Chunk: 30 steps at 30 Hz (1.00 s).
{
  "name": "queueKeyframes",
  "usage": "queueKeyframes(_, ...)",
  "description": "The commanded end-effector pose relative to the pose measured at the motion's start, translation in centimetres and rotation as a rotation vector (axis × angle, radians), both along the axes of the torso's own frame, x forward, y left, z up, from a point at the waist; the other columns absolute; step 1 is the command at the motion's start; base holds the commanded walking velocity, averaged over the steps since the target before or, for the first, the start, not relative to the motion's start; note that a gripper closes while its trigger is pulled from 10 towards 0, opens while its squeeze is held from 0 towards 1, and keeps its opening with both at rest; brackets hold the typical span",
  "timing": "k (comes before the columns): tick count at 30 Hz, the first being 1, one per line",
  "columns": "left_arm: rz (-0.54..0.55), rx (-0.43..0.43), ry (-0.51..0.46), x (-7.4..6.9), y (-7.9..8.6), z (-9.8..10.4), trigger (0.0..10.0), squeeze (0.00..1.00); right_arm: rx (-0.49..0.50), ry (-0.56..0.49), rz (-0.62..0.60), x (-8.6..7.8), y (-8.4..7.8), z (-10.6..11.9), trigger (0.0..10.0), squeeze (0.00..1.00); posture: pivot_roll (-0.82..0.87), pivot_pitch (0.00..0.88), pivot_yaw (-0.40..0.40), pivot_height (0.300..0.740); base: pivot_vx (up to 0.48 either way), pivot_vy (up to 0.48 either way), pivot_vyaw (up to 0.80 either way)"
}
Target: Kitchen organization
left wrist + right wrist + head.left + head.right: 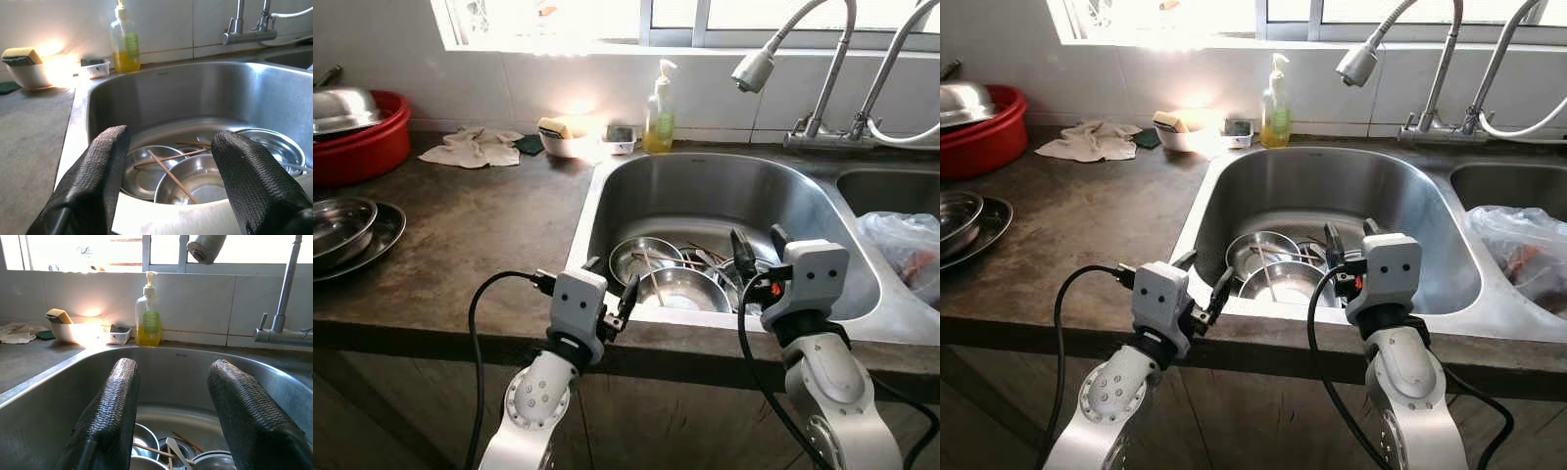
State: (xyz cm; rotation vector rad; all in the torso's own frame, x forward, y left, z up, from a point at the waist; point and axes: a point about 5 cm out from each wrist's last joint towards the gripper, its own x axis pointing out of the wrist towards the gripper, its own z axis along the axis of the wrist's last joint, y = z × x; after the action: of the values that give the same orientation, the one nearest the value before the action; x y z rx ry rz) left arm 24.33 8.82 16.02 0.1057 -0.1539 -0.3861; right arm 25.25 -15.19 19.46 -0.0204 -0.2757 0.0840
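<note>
The sink is the landmark. Steel bowls lie stacked on its bottom with chopsticks and cutlery across them. The left end effector hovers over the sink's near rim, fingers spread and empty; the right end effector hangs just inside the basin above the bowls (also open, holding nothing). A soap bottle stands behind the sink on the surface.

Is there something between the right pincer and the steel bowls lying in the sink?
Nothing visible blocks it. The right pincer, open, hangs over the sink near its front rim, with the steel bowls directly below. Chopsticks lie across the bowls, not in the path.
</note>
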Motion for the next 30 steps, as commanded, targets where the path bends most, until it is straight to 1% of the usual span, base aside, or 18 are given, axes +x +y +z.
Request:
queueKeyframes(1,0.005,-0.01,-0.007,-0.35,-0.11,0.36,10.0,0.0,0.012,-0.006,0.011,0.13,0.37,0.33,10.0,0.0,0.05,0.018,-0.033,0.74,-0.281,0.0,0.0)
queueKeyframes(9,-0.003,-0.012,-0.003,-0.48,-0.54,0.24,10.0,0.0,0.02,-0.004,0.019,0.23,0.7,0.36,10.0,0.0,0.05,0.01,-0.032,0.74,-0.286,0.0,0.0)
queueKeyframes(21,-0.006,0.0,-0.002,-0.3,-0.5,0.19,10.0,0.0,0.017,-0.003,0.023,0.4,0.87,0.43,10.0,0.0,0.05,0.003,-0.029,0.74,-0.296,0.0,0.0)
queueKeyframes(30,-0.003,0.003,0.003,-0.22,-0.47,0.01,10.0,0.0,0.011,0.003,0.022,0.4,0.94,0.29,10.0,0.0,0.05,0.014,-0.027,0.74,-0.289,0.0,0.0)
